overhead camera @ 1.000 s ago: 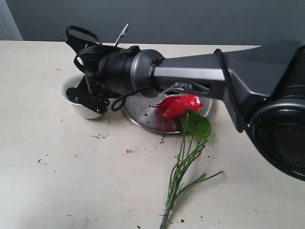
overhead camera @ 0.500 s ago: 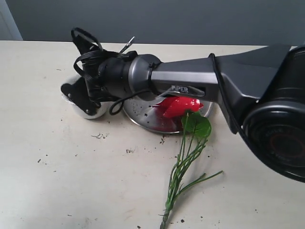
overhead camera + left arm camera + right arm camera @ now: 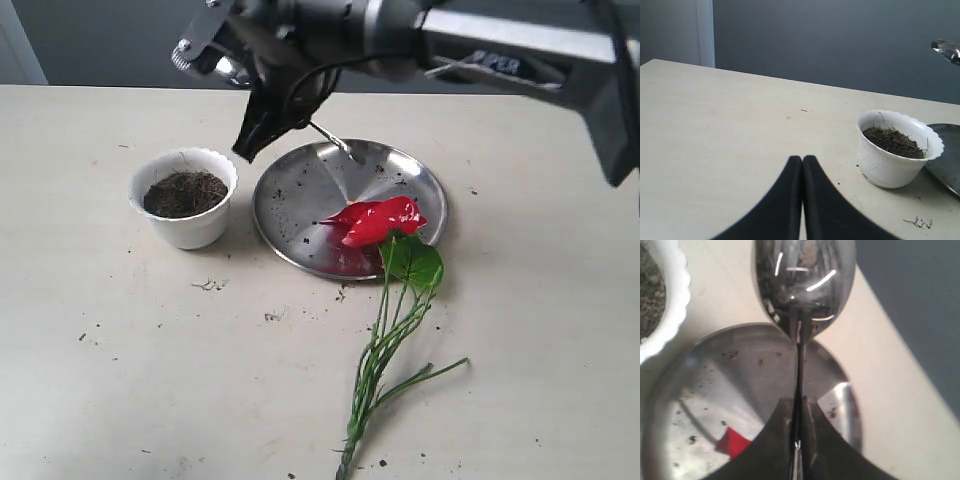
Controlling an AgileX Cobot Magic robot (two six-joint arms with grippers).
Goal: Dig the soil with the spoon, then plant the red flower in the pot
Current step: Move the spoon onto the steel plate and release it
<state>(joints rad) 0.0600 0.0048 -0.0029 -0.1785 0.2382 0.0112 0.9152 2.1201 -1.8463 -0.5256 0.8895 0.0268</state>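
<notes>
One pot (image 3: pixel 184 222) stands on the desk (image 3: pixel 140 360), nearly full of dark soil (image 3: pixel 183 194). Just beside it sits one steel plate (image 3: pixel 300 195), which carries the bloom of the single red flower (image 3: pixel 378 220) and a few dark crumbs. The flower's one green leaf (image 3: pixel 412 262) overlaps the plate's rim, and its bunch of stems (image 3: pixel 378 360) trails across the desk. More crumbs (image 3: pixel 208 286) lie loose on the desk. The right end effector (image 3: pixel 797 402) hangs above the plate, pinching the handle of the one spoon (image 3: pixel 802 285). The left end effector (image 3: pixel 801 160) is pressed together, holding nothing, well away from the pot.
</notes>
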